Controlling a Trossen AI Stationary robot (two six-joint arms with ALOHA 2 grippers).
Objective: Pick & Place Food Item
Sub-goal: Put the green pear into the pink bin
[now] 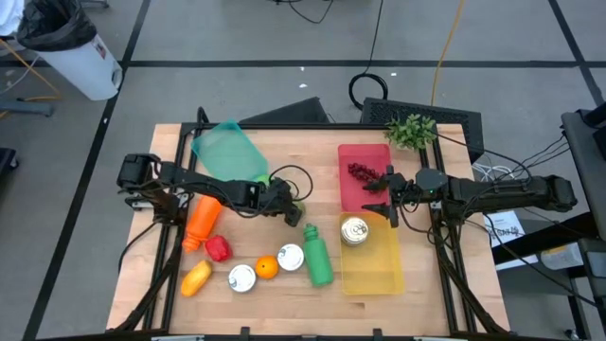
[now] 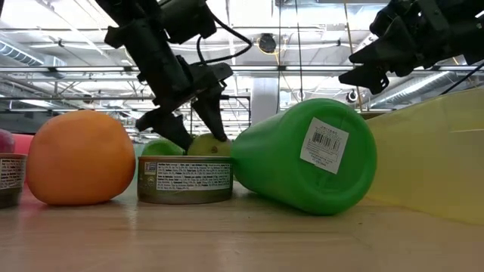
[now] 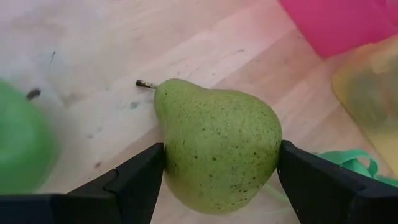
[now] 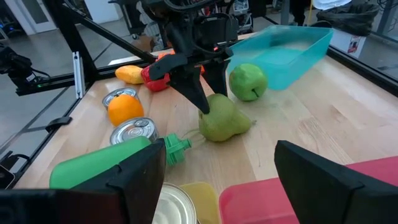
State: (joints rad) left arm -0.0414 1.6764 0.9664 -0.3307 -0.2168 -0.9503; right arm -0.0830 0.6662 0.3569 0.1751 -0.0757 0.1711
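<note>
A green pear lies on its side on the wooden table, near the middle; it also shows in the high view and the right wrist view. My left gripper is down at the pear and still part open around it. My right gripper is open and empty. It hovers where a red tray meets a yellow tray. My left gripper has the pear's wide body between its two fingers, one finger on each side. The fingers come down from above, slanting from the table's left. The pear rests on the table, its stem pointing away from the gripper.
A green apple and a teal bin lie just beyond the pear. A green bottle, two cans, an orange, a red pepper and an orange bottle lie nearer the front. The yellow tray holds a can; the red tray holds grapes.
</note>
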